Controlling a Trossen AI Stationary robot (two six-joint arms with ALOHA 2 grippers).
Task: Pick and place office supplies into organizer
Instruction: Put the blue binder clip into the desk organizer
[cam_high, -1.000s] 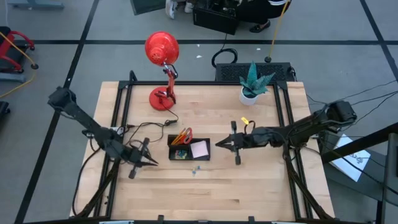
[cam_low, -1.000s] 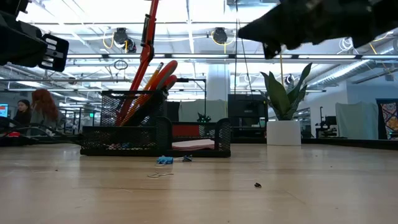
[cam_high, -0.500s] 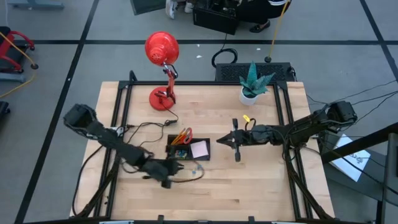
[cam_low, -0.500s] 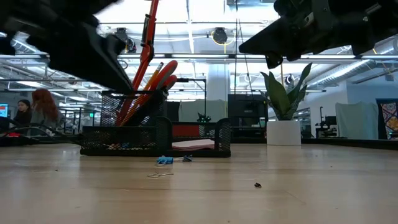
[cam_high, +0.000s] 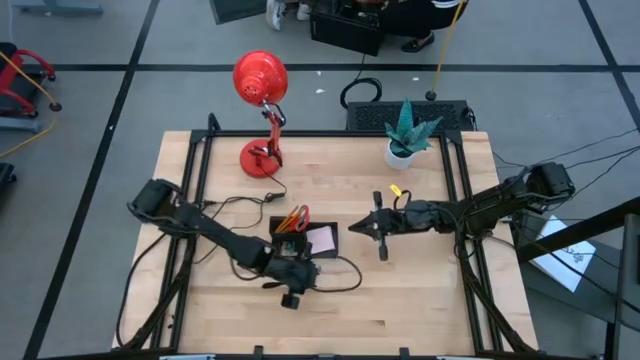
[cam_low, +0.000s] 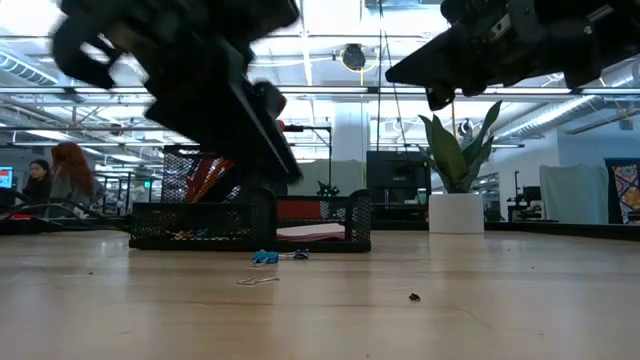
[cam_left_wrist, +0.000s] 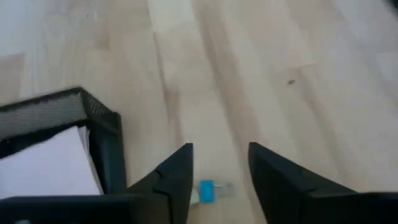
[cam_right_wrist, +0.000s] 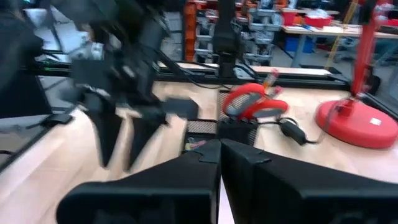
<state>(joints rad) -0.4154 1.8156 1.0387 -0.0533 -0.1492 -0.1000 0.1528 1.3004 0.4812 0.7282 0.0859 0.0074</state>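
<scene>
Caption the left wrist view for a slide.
Left pincer open above a blue clip on the table, beside the organizer.

My left end effector (cam_left_wrist: 219, 168) low over worktop (cam_high: 420, 300), fingers parted; right end effector (cam_high: 352, 230) raised, fingers together.

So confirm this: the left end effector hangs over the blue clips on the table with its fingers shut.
Not shut. The left wrist view shows the left end effector with its fingers apart, the blue clips on the wood between them, beside the organizer. The rest holds.
</scene>
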